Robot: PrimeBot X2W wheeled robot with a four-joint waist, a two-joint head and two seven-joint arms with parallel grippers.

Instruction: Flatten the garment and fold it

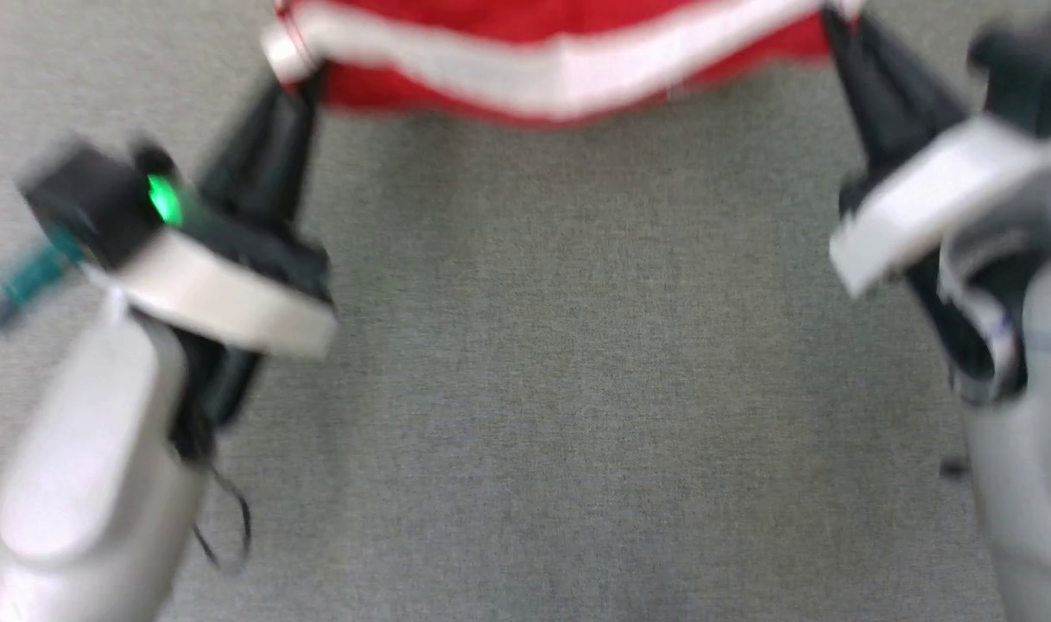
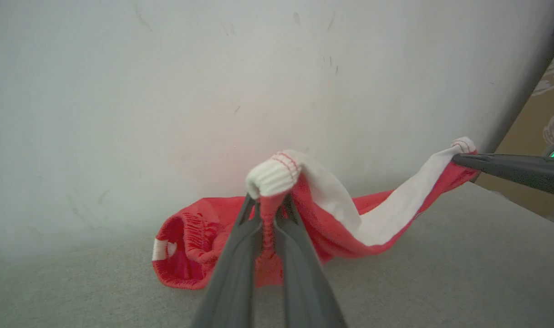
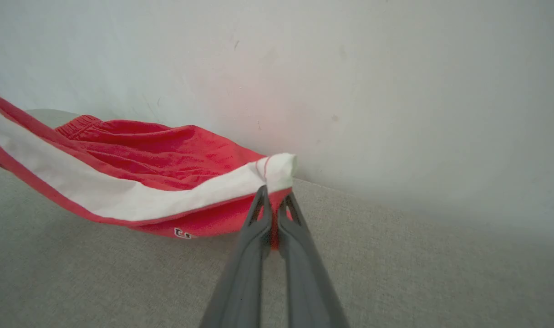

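**tabby_folds:** So the left jaws are pinching one end of the garment's (image 1: 542, 69) white band (image 3: 99, 191) and the right jaws are pinching the other end. Both are pressed tight on the fabric, with a bunched bit of band poking out past the tips. The band is hanging between them and sagging in the middle. How am I getting this thing flat?

**gearhead_mo:** I reckon you're doing the stretch-out part right now. Nearest stuff first: both grips are looking solid, so I wouldn't be re-pinching anything. The sag is what needs fixing. I'd be easing the two sets of jaws apart until the band is running straight. Go gently, because fabric that thin is probably slipping free if it's yanked.

**tabby_folds:** And the red part? It's lying crumpled on the grey tabletop (image 1: 577, 389) behind the band, with a gathered elastic edge sitting near the white wall (image 2: 167, 91).

**gearhead_mo:** That's where it's going wrong if you're careless. I'd be dragging it toward the robot, away from the wall. Stay low over the tabletop so the red body is trailing out smooth instead of tucking under itself. Both sides should be moving level and at the same pace, or it's skewing. The band is going down last. I can't tell whether anything's twisted underneath, so I'd be watching for that.
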